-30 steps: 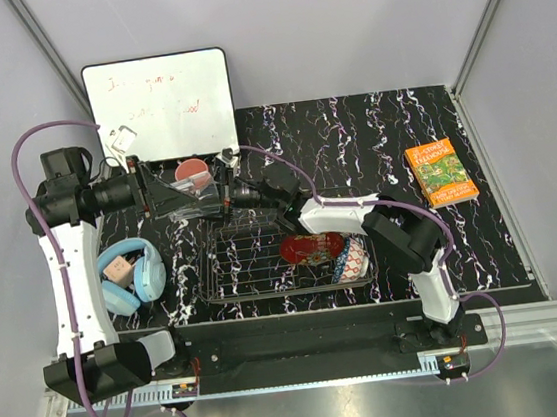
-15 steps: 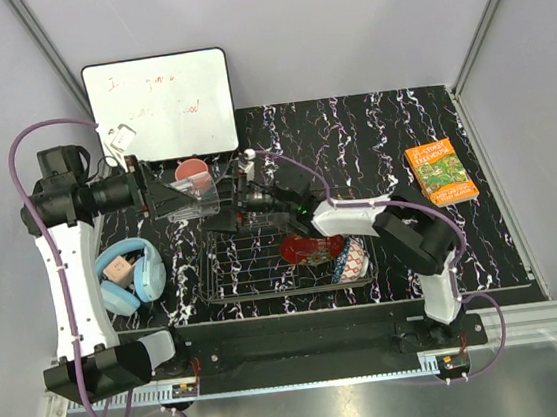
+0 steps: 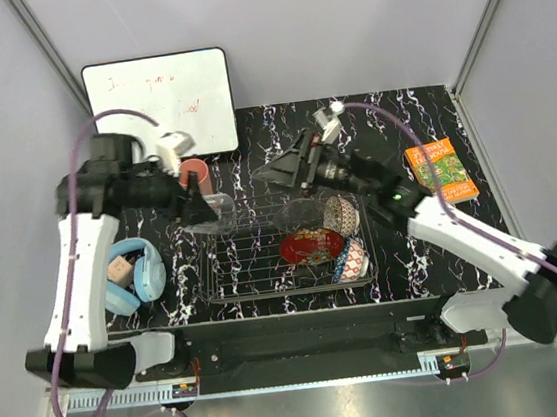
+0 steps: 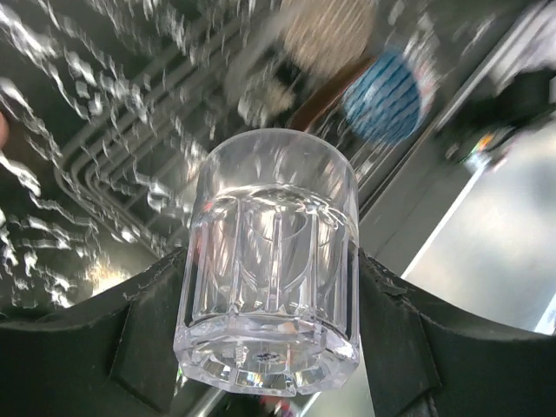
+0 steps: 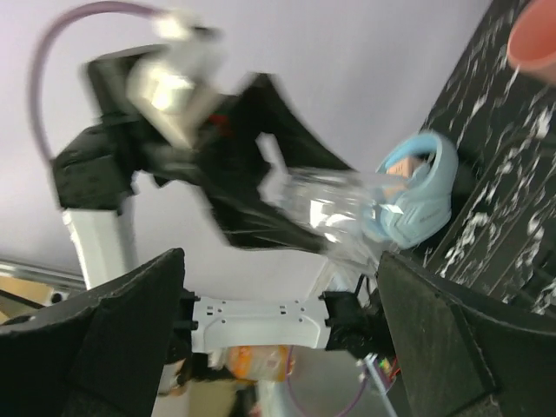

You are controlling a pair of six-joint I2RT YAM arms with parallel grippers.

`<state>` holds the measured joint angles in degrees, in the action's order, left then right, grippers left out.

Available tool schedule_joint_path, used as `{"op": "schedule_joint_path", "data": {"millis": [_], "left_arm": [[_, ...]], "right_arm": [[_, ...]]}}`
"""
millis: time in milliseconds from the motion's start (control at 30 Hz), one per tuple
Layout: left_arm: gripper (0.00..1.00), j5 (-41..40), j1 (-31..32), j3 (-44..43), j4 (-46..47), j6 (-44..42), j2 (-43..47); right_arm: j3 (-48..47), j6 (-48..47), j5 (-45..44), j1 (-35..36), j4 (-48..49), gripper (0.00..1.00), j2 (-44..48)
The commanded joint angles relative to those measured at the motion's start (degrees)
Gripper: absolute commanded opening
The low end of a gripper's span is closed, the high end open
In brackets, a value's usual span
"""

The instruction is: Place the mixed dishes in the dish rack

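My left gripper (image 3: 208, 210) is shut on the small clear glass tumbler (image 3: 220, 205), held in the air over the dish rack's (image 3: 236, 274) back left corner. In the left wrist view the tumbler (image 4: 274, 252) sits base-first between both black fingers of the gripper (image 4: 269, 295). My right gripper (image 3: 279, 171) stands wide open and empty, raised behind the rack; its view (image 5: 282, 295) shows the blurred tumbler (image 5: 334, 208) apart from it. In the rack stand the red plate (image 3: 310, 246), beige speckled bowl (image 3: 341, 214) and blue patterned bowl (image 3: 351, 259). The salmon-pink cup (image 3: 192, 171) stands behind the rack.
A white board (image 3: 158, 106) leans at the back left. Light-blue headphones (image 3: 135, 273) lie left of the rack. An orange book (image 3: 440, 172) lies at the right. Something clear and glassy (image 3: 302, 210) shows in the rack's back row.
My right gripper opened beside the tumbler, then swung up and to the right, away from it. The left arm kept the tumbler and turned it toward the rack.
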<state>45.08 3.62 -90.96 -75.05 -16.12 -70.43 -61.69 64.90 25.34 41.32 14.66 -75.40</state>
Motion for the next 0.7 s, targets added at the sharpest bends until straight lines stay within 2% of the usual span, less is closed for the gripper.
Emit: {"op": "schedule_joint_path", "data": {"millis": [0,67,267,400,667], "left_arm": [[0.00,-23.3,10.4,2.0,6.1,5.9,-5.4],[0.00,-32.0,14.3,0.9,7.9,7.2,-9.4],[0.00,-43.0,22.2,-2.0,9.4,7.7,-18.7],[0.00,-45.0,24.0,-0.5,11.8,7.4,-23.4],[0.00,-49.0,28.1,5.1,16.1,8.7,-27.3]], "right_arm": [[-4.0,-16.3,-12.0,0.4,-13.8,1.00,11.3],[-4.1,-19.7,-15.7,0.5,-16.2,1.00,14.2],[-0.4,-20.8,-18.8,0.5,-18.5,1.00,20.8],[2.4,-20.4,-20.7,0.4,-18.7,1.00,24.0],[4.0,-20.5,-23.1,0.5,-18.8,0.99,26.2]]}}
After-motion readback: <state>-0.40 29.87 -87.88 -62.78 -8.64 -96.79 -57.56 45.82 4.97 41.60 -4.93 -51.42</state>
